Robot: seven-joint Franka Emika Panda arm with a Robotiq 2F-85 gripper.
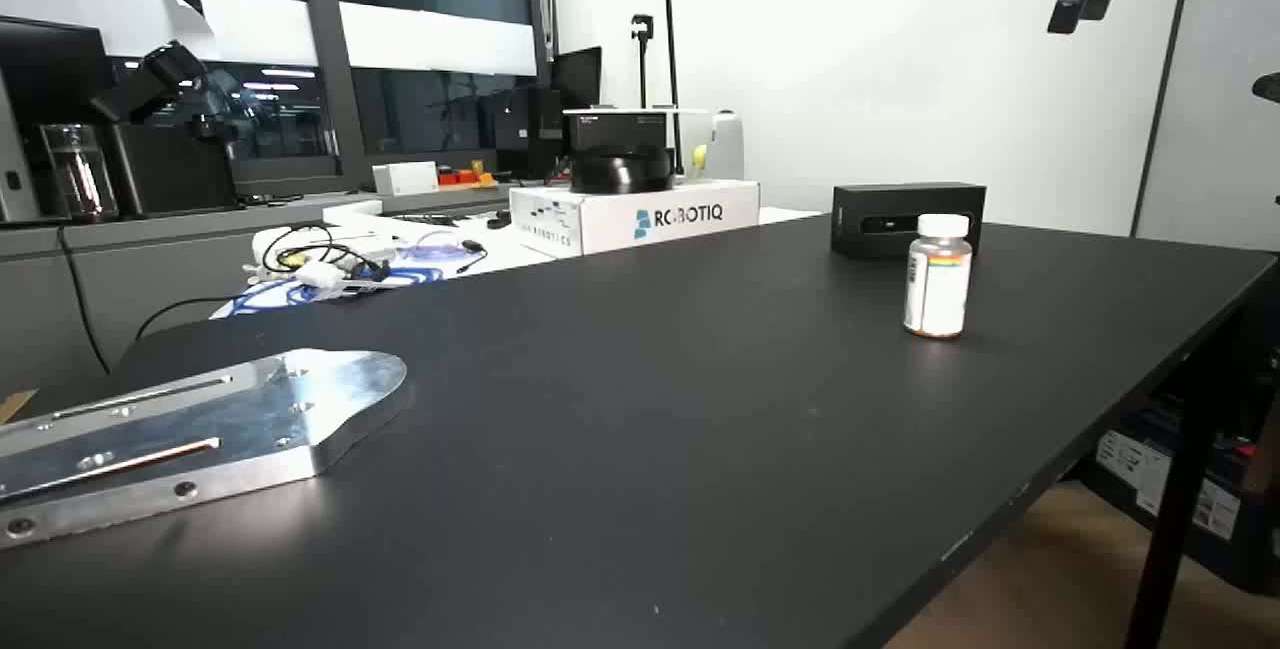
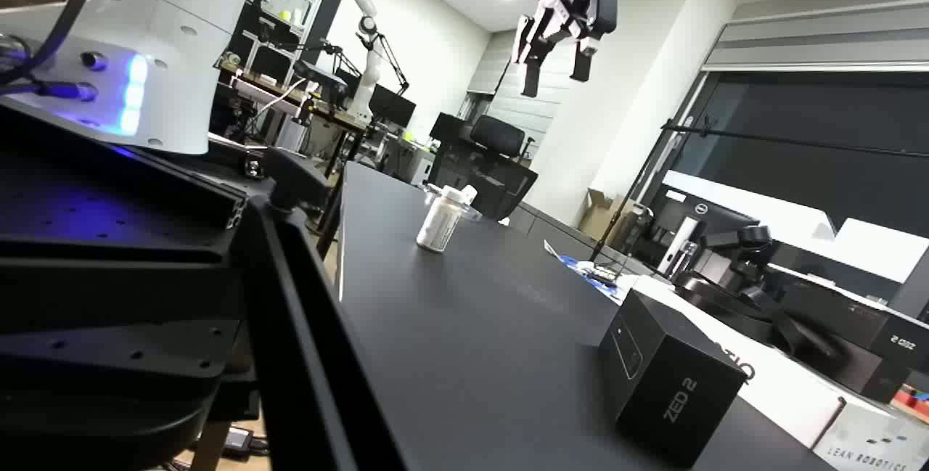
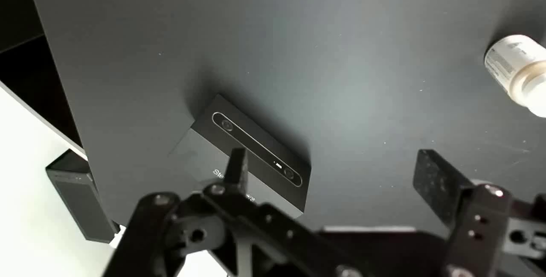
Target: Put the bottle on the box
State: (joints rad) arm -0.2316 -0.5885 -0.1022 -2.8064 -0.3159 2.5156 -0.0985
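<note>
Gripper [image 3: 332,166] juts in nearest, from 6 o'clock in your wrist view, its fingers spread wide above the bench [image 3: 362,63]. Beneath, at 7 o'clock from centre, you see the black box [image 3: 258,155], partly hidden by a finger. Farther out, at 3 o'clock, the white-capped bottle [image 3: 514,70] stands upright on the bench, apart from the box. In an exterior view, a white carton [image 1: 660,214] sits beyond, at the box's 9 o'clock.
</note>
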